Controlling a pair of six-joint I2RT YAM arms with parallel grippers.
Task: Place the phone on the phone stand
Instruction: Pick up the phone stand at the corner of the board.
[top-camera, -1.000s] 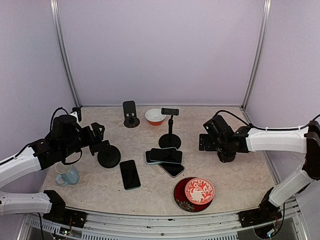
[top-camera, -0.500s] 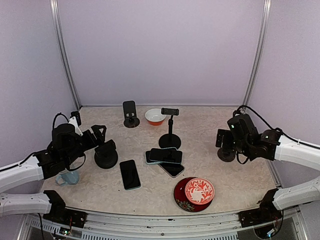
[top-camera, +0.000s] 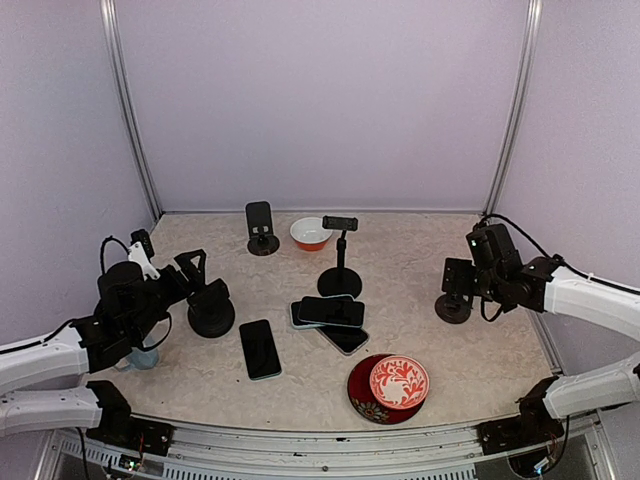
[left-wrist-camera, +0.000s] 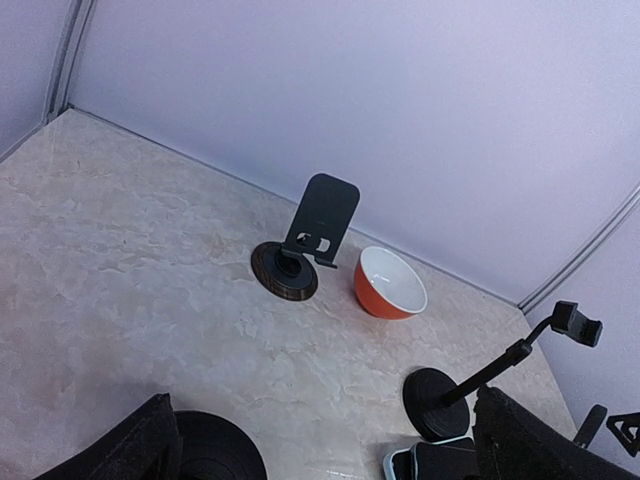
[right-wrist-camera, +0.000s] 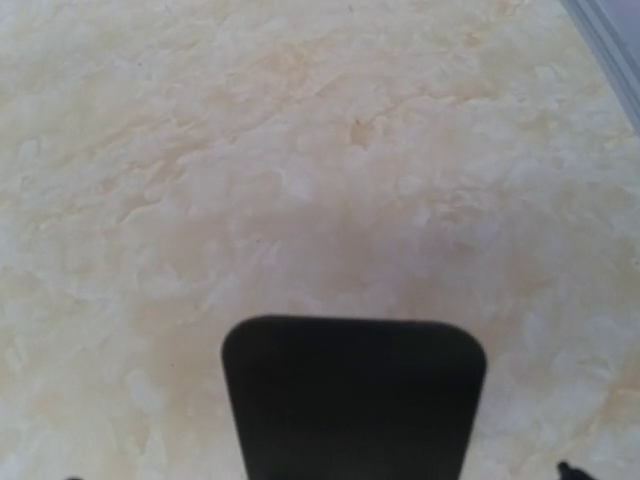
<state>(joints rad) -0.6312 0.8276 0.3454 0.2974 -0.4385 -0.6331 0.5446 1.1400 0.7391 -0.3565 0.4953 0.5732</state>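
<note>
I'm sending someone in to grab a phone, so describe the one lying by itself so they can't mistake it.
Start at the red patterned bowl at the near edge and look left. The lone phone lies flat there, touching nothing. The other phones are heaped together at the foot of the tall pole stand.

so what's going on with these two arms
Two robot arms are meant to put a phone on a stand, but neither holds one. The left pincer is open above a round black stand base. The right pincer is open over a small stand at the right. The phones lie flat mid-table: a single phone and a pile of phones.
</note>
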